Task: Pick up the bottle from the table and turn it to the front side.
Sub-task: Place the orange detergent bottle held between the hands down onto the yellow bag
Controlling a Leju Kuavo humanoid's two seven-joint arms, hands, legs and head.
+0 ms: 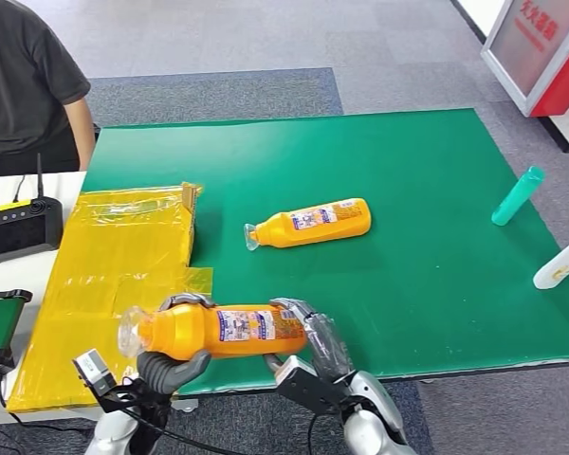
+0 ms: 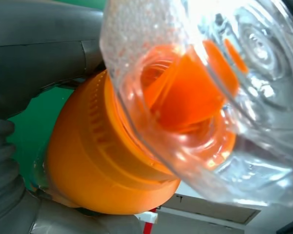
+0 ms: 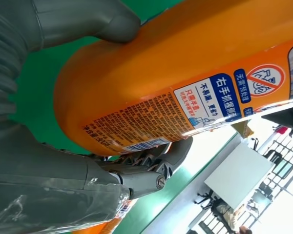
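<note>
Held up sideways over the near table [image 1: 439, 313] edge: orange bottle [image 1: 217, 330], clear cap end in left hand [image 1: 173, 365], flat bottom end in right hand [image 1: 318, 346] (both wrapped tight).

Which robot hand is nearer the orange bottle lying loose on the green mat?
Right. The right robot hand grips the base of the held orange plastic bottle, below the loose orange bottle on the green mat. The left robot hand, at the neck end, sits farther left.
</note>
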